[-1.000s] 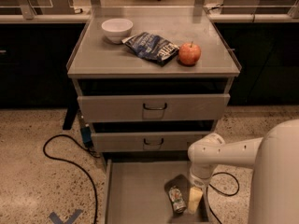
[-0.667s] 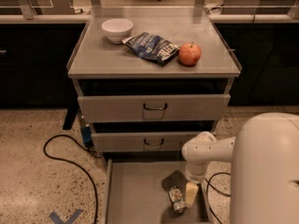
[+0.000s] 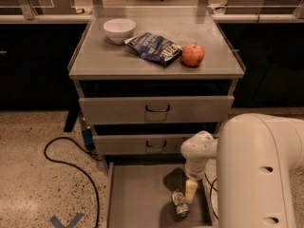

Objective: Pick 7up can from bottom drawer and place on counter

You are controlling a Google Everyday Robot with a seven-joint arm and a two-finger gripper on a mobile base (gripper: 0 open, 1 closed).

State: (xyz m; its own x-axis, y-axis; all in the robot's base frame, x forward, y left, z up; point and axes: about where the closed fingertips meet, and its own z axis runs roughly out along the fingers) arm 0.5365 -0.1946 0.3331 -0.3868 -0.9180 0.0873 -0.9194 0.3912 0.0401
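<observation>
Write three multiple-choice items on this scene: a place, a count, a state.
1. Things on the flat light-grey counter: A) one; B) five; C) three.
2. The gripper is: A) raised above the counter; B) low inside the lowest grey metal drawer, beside the small green-and-white 7up can; C) resting on the counter.
3. That lowest drawer is: A) pulled open; B) shut; C) lifted onto the counter.
Key: 1 C, white bowl, blue chip bag, red apple; 2 B, it hangs by the can; 3 A, its floor shows.
</observation>
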